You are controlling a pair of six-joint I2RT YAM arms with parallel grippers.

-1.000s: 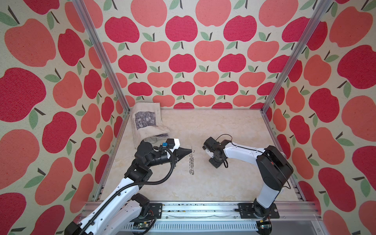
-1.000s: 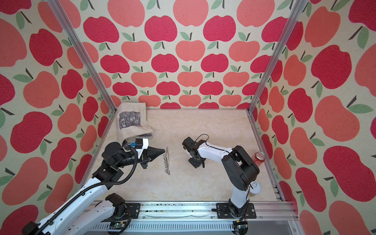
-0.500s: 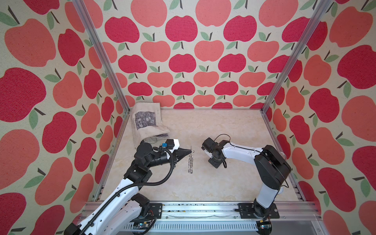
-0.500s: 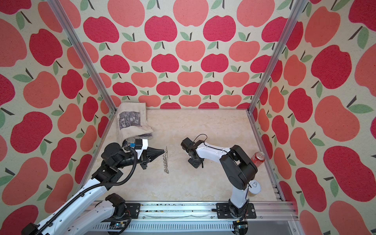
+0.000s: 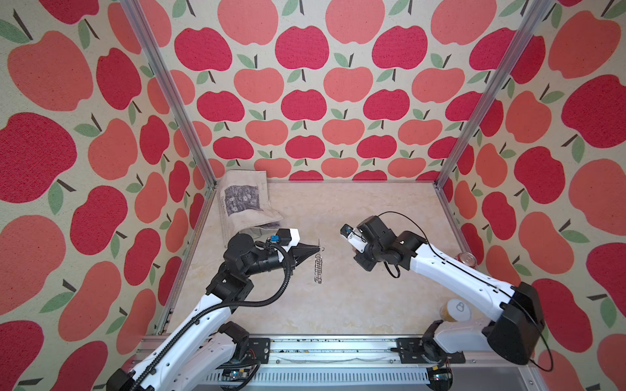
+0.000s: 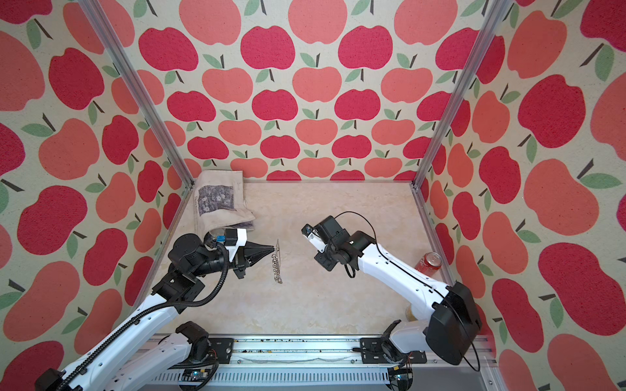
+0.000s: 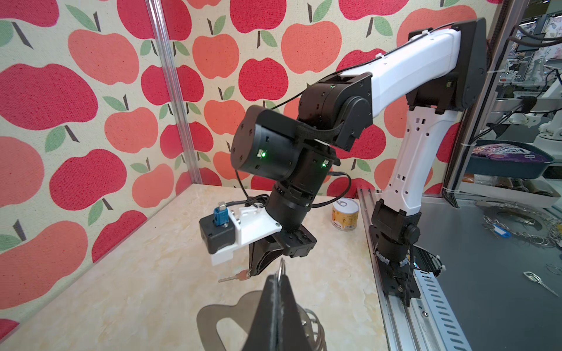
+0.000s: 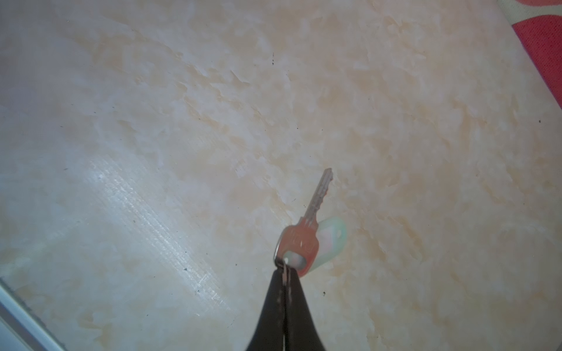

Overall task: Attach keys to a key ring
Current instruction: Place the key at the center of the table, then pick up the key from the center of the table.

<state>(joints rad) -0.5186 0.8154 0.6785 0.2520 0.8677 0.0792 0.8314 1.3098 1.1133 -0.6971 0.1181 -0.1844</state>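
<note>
**Key [image 8: 304,231] and key ring [image 7: 208,316] both pinched**

Key: toothed silver blade, reddish head, pale rounded tag [image 8: 331,240] behind; dangling by wire loop [image 8: 277,247] from closed right gripper [image 8: 284,273] over marbled table [image 8: 152,136]. Key ring: flat grey plate with cutout, clamped at one wire ring by left gripper [image 7: 278,278], nearby. Print on yellow-labelled can [image 7: 345,214] too small to read.

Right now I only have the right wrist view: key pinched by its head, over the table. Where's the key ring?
Observer: The left gripper is shut on the key ring. It shows edge-on in both top views.
Operator: Touching yet?
Observer: No. A stretch of table separates it from the right gripper holding the key.
Operator: Anything near my arm?
Observer: A yellow-labelled can stands by its base.
</note>
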